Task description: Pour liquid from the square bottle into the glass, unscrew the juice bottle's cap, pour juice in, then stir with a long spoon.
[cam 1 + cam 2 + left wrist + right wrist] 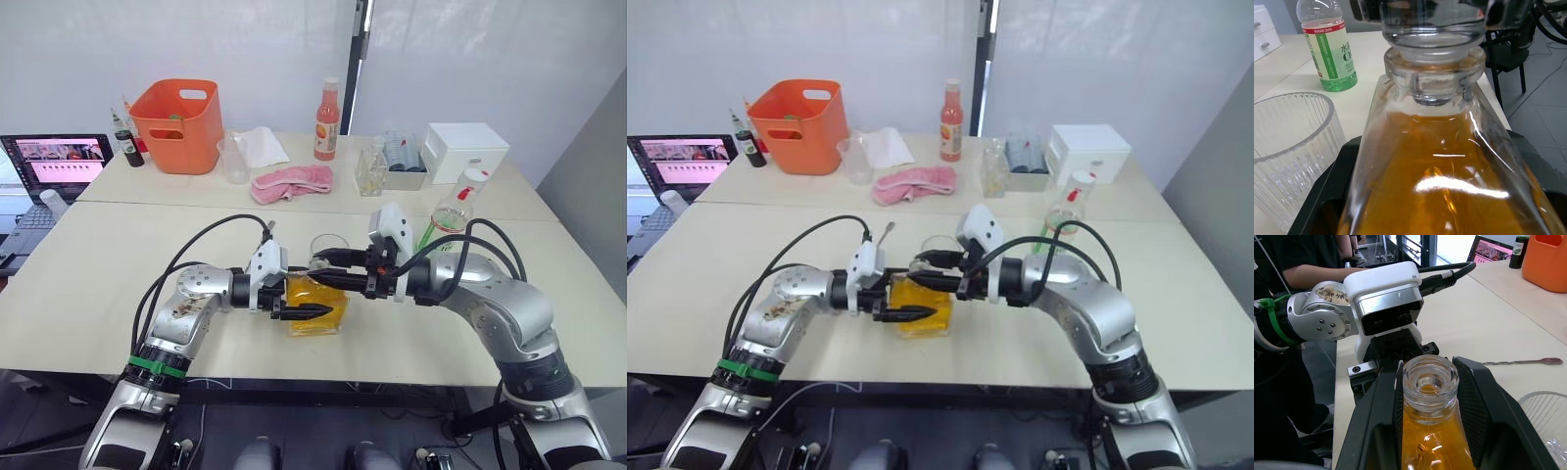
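Observation:
The square bottle (318, 311), squat clear glass holding yellow-orange liquid (1449, 186), stands at the front middle of the table. My left gripper (310, 312) is shut on its body from the left. My right gripper (329, 271) comes in from the right, and its fingers (1383, 421) press both sides of the round glass stopper (1430, 378) on the neck. The ribbed clear glass (329, 247) stands just behind the bottle. To the right stands the juice bottle (453, 211), with a green-and-white label and its white cap (474, 176) on. The long spoon (1520, 362) lies flat behind my left wrist.
Along the back of the table are an orange basket (178, 122), a clear beaker (233, 160), a pink cloth (292, 182), an orange-red bottle (327, 122), a tray of small bottles (397, 164) and a white box (465, 152). A laptop (59, 162) sits at the far left. A person (1308, 259) sits nearby.

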`<state>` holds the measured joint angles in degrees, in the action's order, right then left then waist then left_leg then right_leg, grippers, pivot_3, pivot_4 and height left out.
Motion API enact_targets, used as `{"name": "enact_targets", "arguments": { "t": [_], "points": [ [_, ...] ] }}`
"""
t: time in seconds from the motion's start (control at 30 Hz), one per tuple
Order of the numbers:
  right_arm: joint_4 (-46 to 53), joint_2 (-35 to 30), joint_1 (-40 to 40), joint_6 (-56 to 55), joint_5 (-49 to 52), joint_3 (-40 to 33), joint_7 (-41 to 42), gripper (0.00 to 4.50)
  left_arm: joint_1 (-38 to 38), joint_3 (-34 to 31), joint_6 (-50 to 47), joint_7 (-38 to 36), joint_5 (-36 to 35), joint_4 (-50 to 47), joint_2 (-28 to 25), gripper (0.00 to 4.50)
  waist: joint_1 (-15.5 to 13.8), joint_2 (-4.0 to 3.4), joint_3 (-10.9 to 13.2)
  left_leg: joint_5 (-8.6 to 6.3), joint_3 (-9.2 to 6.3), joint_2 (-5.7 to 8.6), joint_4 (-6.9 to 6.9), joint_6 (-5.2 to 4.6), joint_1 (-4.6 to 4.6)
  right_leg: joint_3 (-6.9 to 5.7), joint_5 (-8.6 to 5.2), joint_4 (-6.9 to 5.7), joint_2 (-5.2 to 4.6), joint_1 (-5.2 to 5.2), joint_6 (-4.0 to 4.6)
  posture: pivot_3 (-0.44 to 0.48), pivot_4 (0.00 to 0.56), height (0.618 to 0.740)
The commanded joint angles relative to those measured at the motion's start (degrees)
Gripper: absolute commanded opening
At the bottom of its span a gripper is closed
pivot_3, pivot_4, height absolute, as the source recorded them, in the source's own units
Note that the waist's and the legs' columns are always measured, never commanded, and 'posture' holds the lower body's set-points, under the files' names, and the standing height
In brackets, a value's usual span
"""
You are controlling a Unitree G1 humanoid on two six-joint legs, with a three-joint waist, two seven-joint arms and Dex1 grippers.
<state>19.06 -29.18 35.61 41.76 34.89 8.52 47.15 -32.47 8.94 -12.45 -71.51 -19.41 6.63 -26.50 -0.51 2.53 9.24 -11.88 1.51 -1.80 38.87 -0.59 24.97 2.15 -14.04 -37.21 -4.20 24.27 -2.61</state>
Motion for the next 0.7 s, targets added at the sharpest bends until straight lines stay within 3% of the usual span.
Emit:
{"name": "enact_targets", "arguments": {
  "t": [0.03,0.47,0.7],
  "points": [
    [1.4,0.6,1.7,-0.5,1.0,-2.5,-0.6,1.05,-0.9,0.7,1.2,-0.4,0.4,-0.8,0.1,2.81,0.0,0.00,0.0,0.00,0.00,-0.01,0.00,0.00,0.00,0.00,0.00,0.00,0.00,0.00,0.00,0.000,0.150,0.715],
    [4.3,0.0,5.0,3.1,7.2,-10.3,-3.8,1.05,-1.2,1.1,1.6,-0.8,0.7,0.0,0.3,2.81,-0.1,-0.09,0.0,0.00,-0.04,0.00,-0.02,0.00,0.01,-0.04,0.00,0.03,-0.01,-0.02,0.00,0.000,0.150,0.715],
    [6.2,-3.0,0.9,4.9,8.4,-14.3,-6.9,1.05,-1.2,1.5,1.8,-1.0,0.6,0.0,0.6,2.81,-0.3,-0.09,0.0,-0.01,-0.04,0.04,-0.02,-0.01,0.02,-0.04,0.00,0.04,-0.05,-0.02,0.00,0.000,0.150,0.715]
  ]
}}
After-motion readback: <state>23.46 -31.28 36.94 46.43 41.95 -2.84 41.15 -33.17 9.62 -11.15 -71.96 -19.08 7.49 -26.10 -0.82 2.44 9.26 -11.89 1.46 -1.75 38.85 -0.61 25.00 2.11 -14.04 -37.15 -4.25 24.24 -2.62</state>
